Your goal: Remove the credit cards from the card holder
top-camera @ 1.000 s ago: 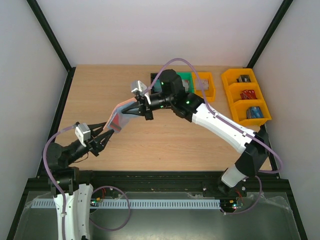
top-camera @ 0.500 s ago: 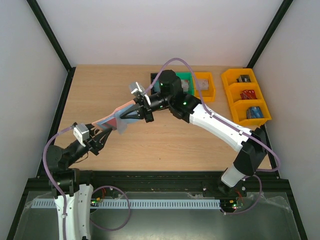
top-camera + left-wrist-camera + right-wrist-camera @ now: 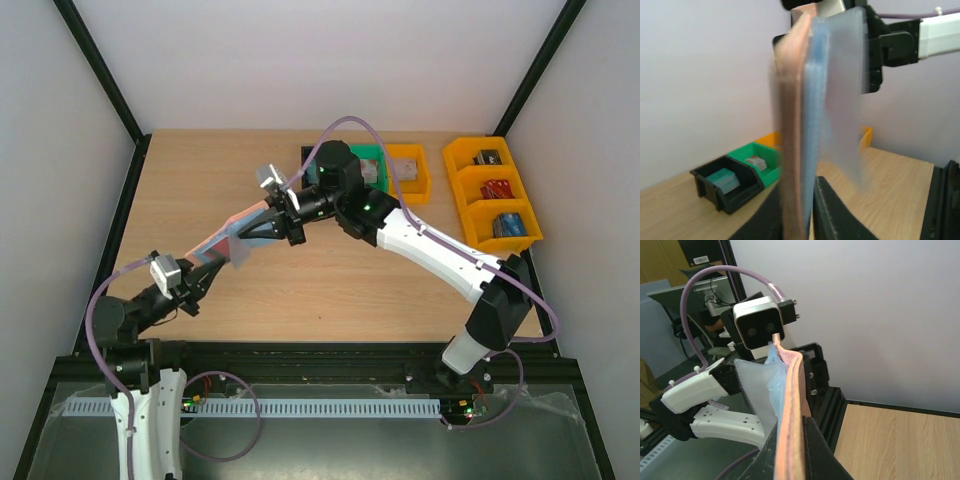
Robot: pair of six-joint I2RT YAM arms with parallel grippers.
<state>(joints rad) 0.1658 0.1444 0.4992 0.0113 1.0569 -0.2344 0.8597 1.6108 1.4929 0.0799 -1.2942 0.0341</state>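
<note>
1. Card holder (image 3: 228, 240) is off the bench (image 3: 330, 295), held in the air between the two arms and edge-on to both wrist cams.
2. Left fingers (image 3: 820, 202) are closed on its near end, one finger on each side of the tan leather.
3. Right fingers (image 3: 815, 450) are closed on the opposite end and pinch the leather edge the same way.
4. Blue-grey lining (image 3: 812, 120) shows just right of the leather, above the left fingers.
5. A pale see-through sheet (image 3: 842, 80) stands out from the lining and splays away from the leather, toward the right fingers' end. Can't tell whether it's a card or a clear pocket. It's blurred on the left cam.
6. Same sheet on the right cam: it hangs to the left of the leather, above the right fingers.
7. On the bench past the left fingers, a black bin (image 3: 722, 182), a green bin (image 3: 762, 162) and a small orange bin (image 3: 410, 168) stand in a row.
8. A three-section orange bin (image 3: 458, 185) sits well off to the right of both sets of fingers.
</note>
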